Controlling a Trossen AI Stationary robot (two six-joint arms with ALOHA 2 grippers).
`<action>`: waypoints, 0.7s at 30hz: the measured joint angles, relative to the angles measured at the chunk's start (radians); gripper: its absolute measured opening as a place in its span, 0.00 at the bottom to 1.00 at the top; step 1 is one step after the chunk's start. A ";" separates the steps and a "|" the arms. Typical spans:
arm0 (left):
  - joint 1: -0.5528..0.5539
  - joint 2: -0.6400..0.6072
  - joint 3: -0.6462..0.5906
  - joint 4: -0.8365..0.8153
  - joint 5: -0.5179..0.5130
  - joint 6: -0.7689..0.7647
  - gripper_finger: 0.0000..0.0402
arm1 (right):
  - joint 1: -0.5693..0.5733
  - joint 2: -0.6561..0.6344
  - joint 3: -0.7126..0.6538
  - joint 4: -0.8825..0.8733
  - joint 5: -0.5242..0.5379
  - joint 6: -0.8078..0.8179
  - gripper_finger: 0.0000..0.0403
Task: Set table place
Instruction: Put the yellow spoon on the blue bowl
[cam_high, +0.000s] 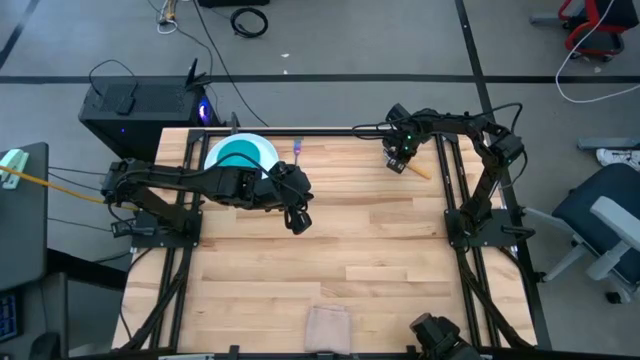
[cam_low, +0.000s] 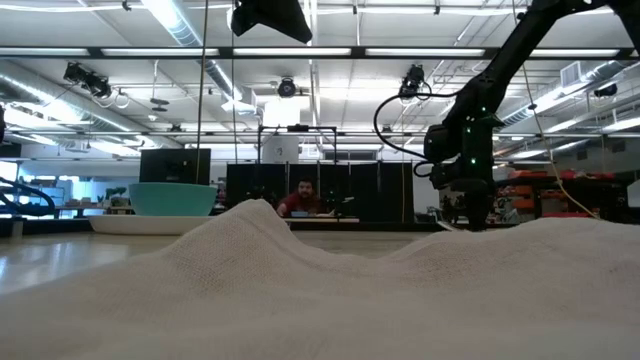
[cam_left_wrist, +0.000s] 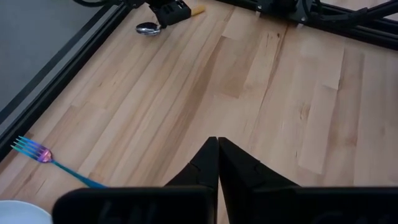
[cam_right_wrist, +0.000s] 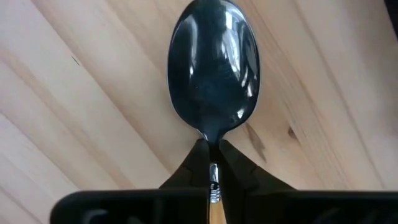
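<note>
here the right tool (cam_right_wrist: 213, 163) pinches the spoon (cam_right_wrist: 214, 68) on the table (cam_right_wrist: 74, 112).

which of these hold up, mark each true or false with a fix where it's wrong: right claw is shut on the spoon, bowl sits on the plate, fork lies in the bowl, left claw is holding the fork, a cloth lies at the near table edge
1. The right claw is shut on the spoon. True.
2. The teal bowl sits on the white plate. True.
3. The fork lies in the bowl. False: it lies on the table beside the plate.
4. The left claw holds the fork. False: it is shut on nothing, apart from the fork.
5. A cloth lies at the near table edge. True.
</note>
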 joint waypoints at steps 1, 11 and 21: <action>0.000 0.000 0.000 0.000 0.000 -0.002 0.05 | 0.000 0.000 0.000 0.000 0.000 0.000 0.04; 0.001 0.000 0.000 0.000 0.000 -0.021 0.06 | 0.005 0.006 0.024 -0.007 0.005 -0.011 0.02; 0.001 0.000 0.000 0.000 0.000 -0.023 0.04 | 0.011 0.008 0.042 -0.019 0.005 -0.026 0.02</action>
